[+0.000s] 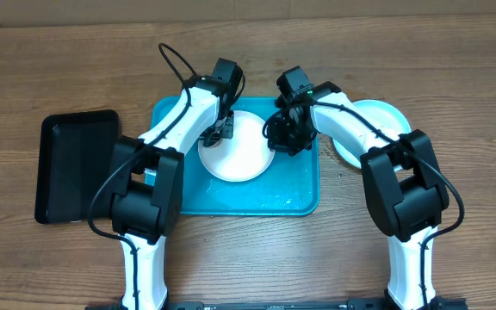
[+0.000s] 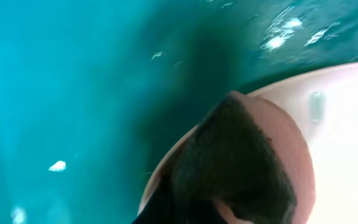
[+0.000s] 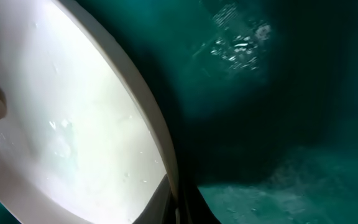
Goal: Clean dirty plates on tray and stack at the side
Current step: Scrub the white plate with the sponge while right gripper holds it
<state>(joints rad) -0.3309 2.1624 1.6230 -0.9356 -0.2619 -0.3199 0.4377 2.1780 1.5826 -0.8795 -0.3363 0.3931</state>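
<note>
A white plate (image 1: pixel 239 153) lies flat on the turquoise tray (image 1: pixel 265 200), in the tray's far half and roughly centred across it. The tray sits in the middle of a wooden counter (image 1: pixel 455 69), and its bare near part shows wet glints.

The left claw (image 1: pixel 220 131) is down at the plate's left rim and the right claw (image 1: pixel 287 136) is down at its right rim, so the plate lies between the two. Both claws have their fingers drawn together. Whether either one pinches the rim cannot be told.

In the left wrist view, a pink sponge with a dark green scouring side lies over the edge of the white plate (image 2: pixel 347 155). A small teal smear (image 2: pixel 316 106) sits on the plate just inside the rim, and the glossy tray floor (image 2: pixel 73 81) fills the rest.

In the right wrist view, the plate (image 3: pixel 73 124) curves across the left side with faint wet marks on it. Its rim runs down to the bottom edge, against the shadowed tray (image 3: pixel 278 124).

A pale mint-blue plate (image 1: pixel 381 116) rests on the counter just beside the tray's right edge, partly covered by the right arm. A black tray (image 1: pixel 76 168) lies on the counter just left of the turquoise one.
</note>
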